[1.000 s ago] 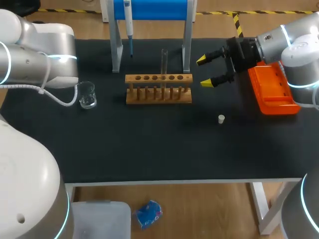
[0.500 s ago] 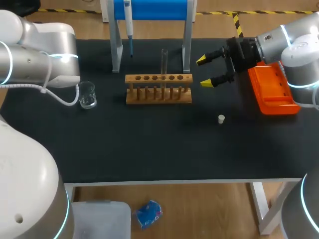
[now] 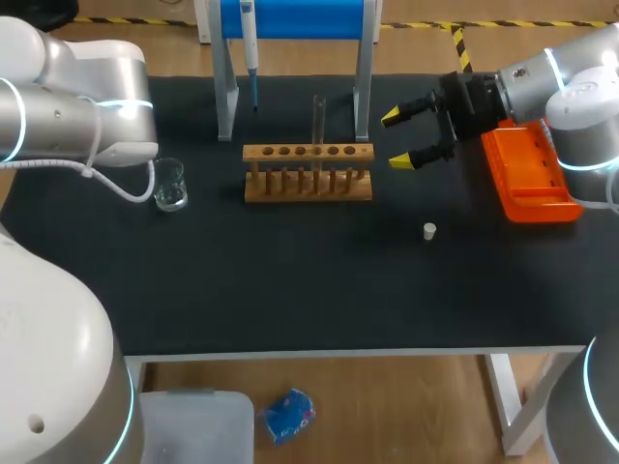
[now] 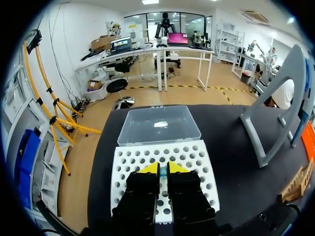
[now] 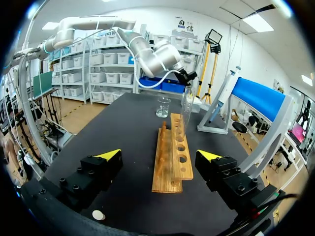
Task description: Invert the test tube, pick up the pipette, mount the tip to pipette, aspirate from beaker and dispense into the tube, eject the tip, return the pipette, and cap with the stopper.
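Note:
In the left wrist view my left gripper [image 4: 162,169] stands over the white tip rack [image 4: 197,167], its yellow tips drawn together on a small bluish pipette tip [image 4: 162,171]. In the head view the left arm hides that gripper and rack. The test tube [image 3: 318,121] stands upright in the wooden rack [image 3: 308,172]. The pipette [image 3: 250,43] hangs on the blue stand [image 3: 295,19]. A glass beaker [image 3: 170,184] stands left of the rack, and the white stopper [image 3: 429,230] lies on the mat. My right gripper [image 3: 411,137] hovers open, to the right of the rack [image 5: 172,155], holding nothing.
An orange tray [image 3: 527,174] lies at the right edge under my right arm. The tip rack's clear lid [image 4: 157,125] lies open beyond it. The stand's grey leg [image 4: 275,113] rises beside the tip rack. Bare black mat stretches in front of the rack.
My left arm's wrist has edged slightly to the right above the beaker. The right arm, tube, stopper and pipette stay as they were.

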Available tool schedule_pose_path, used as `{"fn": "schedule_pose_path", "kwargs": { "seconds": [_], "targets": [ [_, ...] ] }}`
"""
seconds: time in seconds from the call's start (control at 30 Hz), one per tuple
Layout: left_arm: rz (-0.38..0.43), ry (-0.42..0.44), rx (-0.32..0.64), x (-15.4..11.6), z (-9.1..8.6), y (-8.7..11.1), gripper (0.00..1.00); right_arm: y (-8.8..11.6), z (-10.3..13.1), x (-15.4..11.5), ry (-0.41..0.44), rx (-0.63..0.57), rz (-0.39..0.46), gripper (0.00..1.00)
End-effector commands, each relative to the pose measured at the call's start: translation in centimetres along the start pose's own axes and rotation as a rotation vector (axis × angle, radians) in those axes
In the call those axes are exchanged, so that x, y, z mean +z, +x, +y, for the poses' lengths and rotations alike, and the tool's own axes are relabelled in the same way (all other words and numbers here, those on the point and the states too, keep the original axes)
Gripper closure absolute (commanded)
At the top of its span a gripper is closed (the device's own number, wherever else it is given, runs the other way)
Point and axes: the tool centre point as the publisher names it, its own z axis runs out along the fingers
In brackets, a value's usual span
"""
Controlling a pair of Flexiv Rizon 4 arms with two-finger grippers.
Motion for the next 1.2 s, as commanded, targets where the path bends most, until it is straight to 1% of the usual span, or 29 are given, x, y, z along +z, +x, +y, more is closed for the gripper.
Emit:
{"fn": "schedule_pose_path", "kwargs": {
  "seconds": [0.03, 0.23, 0.4, 0.63, 0.77, 0.9, 0.93, 0.97, 1.0, 1.2],
  "targets": [
    [0.002, 0.0, 0.003, -0.9, -0.3, 0.0, 1.0, 0.0, 0.1, 0.0, 0.003, 0.0, 0.0, 0.0],
    [-0.012, 0.003, 0.022, -2.1, -1.2, 0.0, 1.0, 0.0, 0.1, 0.0, 0.003, 0.0, 0.0, 0.0],
    [-0.021, 0.027, 0.032, -3.8, -2.3, 0.0, 1.0, 0.0, 0.1, 0.0, 0.003, 0.0, 0.0, 0.0],
    [-0.038, 0.023, 0.046, -6.1, -3.9, 0.3, 1.0, 0.0, 0.1, 0.0, 0.003, 0.0, 0.0, 0.0],
    [-0.035, 0.029, 0.07, -8.2, -4.9, 0.8, 1.0, 0.0, 0.1, 0.0, 0.003, 0.0, 0.0, 0.0],
    [-0.007, 0.037, 0.115, -11.0, -5.7, 1.6, 1.0, 0.0, 0.1, 0.0, 0.003, 0.0, 0.0, 0.0],
    [0.016, 0.05, 0.115, -12.0, -5.9, 1.8, 1.0, 0.0, 0.1, 0.0, 0.003, 0.0, 0.0, 0.0],
    [0.01, 0.063, 0.121, -12.9, -5.9, 1.9, 1.0, 0.0, 0.1, 0.0, 0.003, 0.0, 0.0, 0.0],
    [0.021, 0.079, 0.126, -13.8, -5.9, 2.0, 1.0, 0.0, 0.1, 0.0, 0.003, 0.0, 0.0, 0.0],
    [0.021, 0.079, 0.126, -13.8, -5.9, 2.0, 1.0, 0.0, 0.1, 0.0, 0.003, 0.0, 0.0, 0.0]
  ]
}}
